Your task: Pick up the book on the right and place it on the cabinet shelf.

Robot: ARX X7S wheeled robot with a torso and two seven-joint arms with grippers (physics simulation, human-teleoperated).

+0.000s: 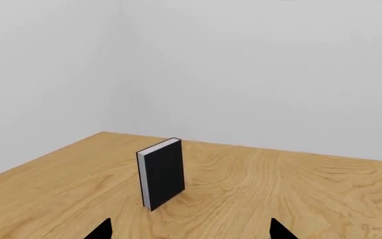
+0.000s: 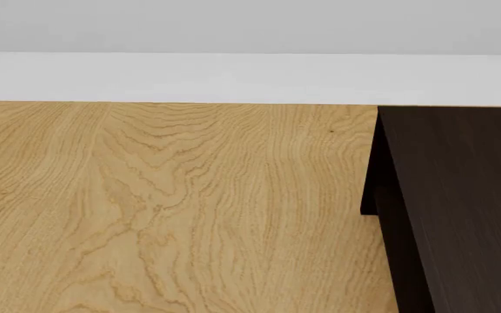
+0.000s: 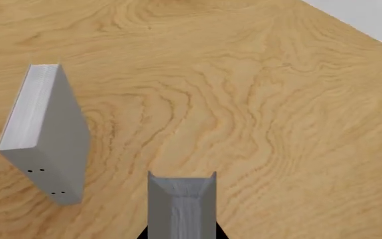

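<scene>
My right gripper (image 3: 181,235) is shut on the book (image 3: 181,204), a light-grey hardcover seen end-on with its white page edges between the covers. The black fingertips (image 3: 142,235) show on either side of it, and it hangs above the wooden table (image 3: 277,99). In the head view, the very dark wood-grain cabinet stands at the right, with its flat cabinet shelf (image 2: 459,195) seen from above. No gripper or book shows in that view. My left gripper (image 1: 191,231) is open above the table with nothing between its fingers.
A second light-grey book (image 3: 48,134) stands upright on the table beside the held one. A black-covered book (image 1: 162,173) stands upright ahead of the left gripper. White walls (image 1: 244,64) rise behind the table's far edges.
</scene>
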